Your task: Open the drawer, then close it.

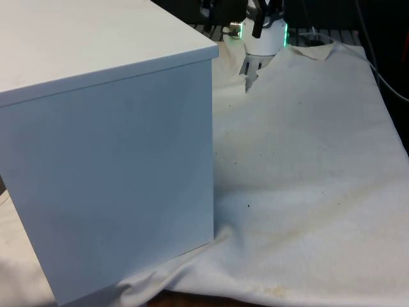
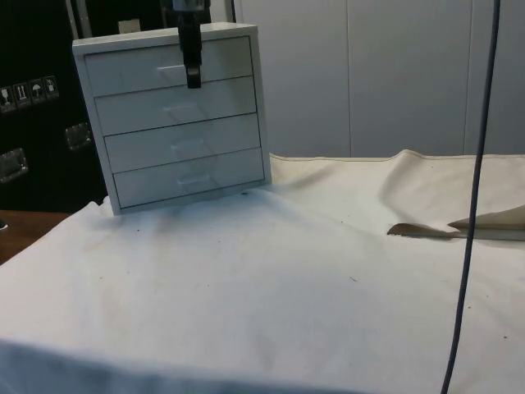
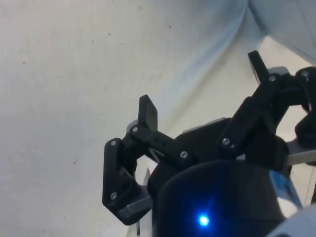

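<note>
The two black fingers [image 3: 147, 111] of the gripper [image 3: 202, 86] are seen spread wide in the wrist view, with open space between their tips and nothing held; only the white cloth [image 3: 74, 74] is seen in the gap. In the side view the gripper [image 2: 192, 70] is seen as a dark vertical shape hanging down in front of the chest of drawers [image 2: 176, 123], its tip level with the top drawer [image 2: 168, 67] and just beside that drawer's pale handle [image 2: 172, 72]. Whether the fingers touch the handle cannot be told.

Below the fingers, three more drawers are stacked in the same white chest, each with a small pale handle at its middle. All four fronts are seen flush with the frame, so the top drawer is closed. The chest stands upright on the cloth-covered table.

In the front view the chest [image 1: 108, 160] is turned with a plain white side toward the camera, on the front view's left. Farther out from the fingers, the cloth [image 2: 271, 279] is spread across the table with folds and a few small dark specks on it. A dark cable [image 2: 476, 197] is seen hanging down at the edge of the side view, well apart from the chest.
</note>
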